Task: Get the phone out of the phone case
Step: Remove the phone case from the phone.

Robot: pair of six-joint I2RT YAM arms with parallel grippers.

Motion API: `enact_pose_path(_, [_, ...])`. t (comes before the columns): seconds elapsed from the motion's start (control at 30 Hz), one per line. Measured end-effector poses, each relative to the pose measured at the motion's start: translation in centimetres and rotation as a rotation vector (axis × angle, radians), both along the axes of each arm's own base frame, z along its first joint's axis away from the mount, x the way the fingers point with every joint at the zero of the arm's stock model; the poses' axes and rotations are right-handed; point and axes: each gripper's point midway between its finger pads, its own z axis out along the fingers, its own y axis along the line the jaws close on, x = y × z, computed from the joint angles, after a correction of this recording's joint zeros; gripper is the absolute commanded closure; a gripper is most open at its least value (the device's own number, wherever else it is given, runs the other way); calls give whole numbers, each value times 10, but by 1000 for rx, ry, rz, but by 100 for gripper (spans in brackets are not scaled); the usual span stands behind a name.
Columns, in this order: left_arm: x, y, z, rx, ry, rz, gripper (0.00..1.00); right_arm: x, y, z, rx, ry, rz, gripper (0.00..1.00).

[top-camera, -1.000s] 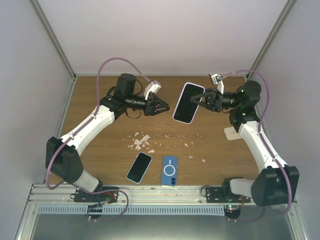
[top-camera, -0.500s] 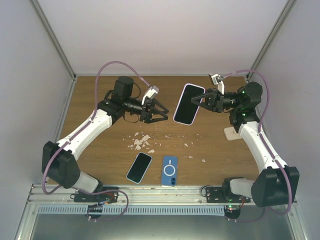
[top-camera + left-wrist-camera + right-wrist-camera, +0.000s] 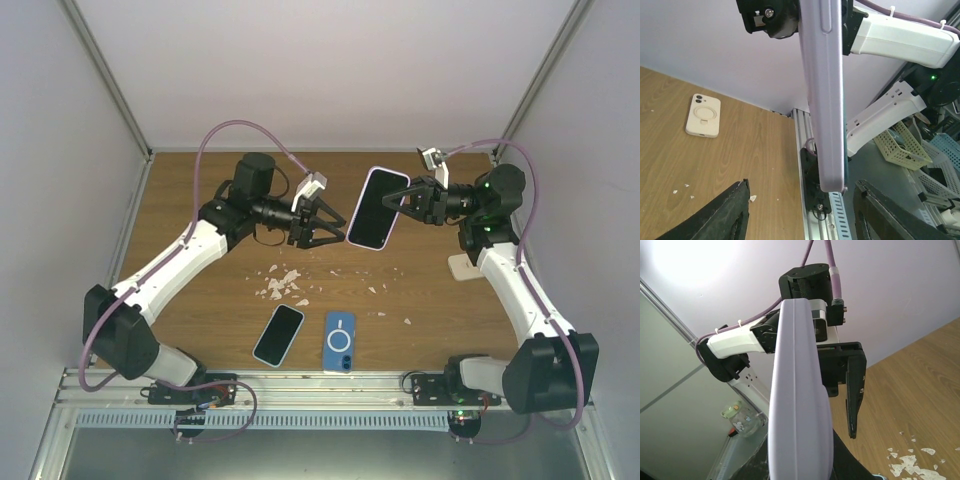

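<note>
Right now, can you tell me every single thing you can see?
lilac-cased phone: one, lilac, black screen, in the air over the table.
flat phone: one, black screen, table's near edge.
blue case: one, blue, right of the flat phone.
cream case: one, cream, table's right side.
scraps: many, white, mid-table.
baskets: two at least, yellowish and blue, off the table.
table: one, brown wood.
left gripper: one, black, open at the phone's edge.
right gripper: one, black, shut on the lilac-cased phone.
</note>
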Motion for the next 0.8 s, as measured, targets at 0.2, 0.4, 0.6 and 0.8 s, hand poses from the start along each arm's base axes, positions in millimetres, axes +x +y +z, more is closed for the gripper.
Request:
enact_pose_path(0.2, [4, -4, -5, 15, 7, 15, 45, -1, 1, 0, -1, 1, 4, 99])
enact_pose_path(0.4, [6, -5, -6, 20, 9, 22, 51, 0, 1, 0, 1, -3, 1, 100])
enact_pose_path(0.6, [7, -5, -7, 24, 11, 28, 54, 0, 0, 0, 1, -10, 0, 100])
enact_pose_path(0.8, [13, -4, -11, 33, 19, 47, 60, 1, 0, -2, 1, -7, -4, 99])
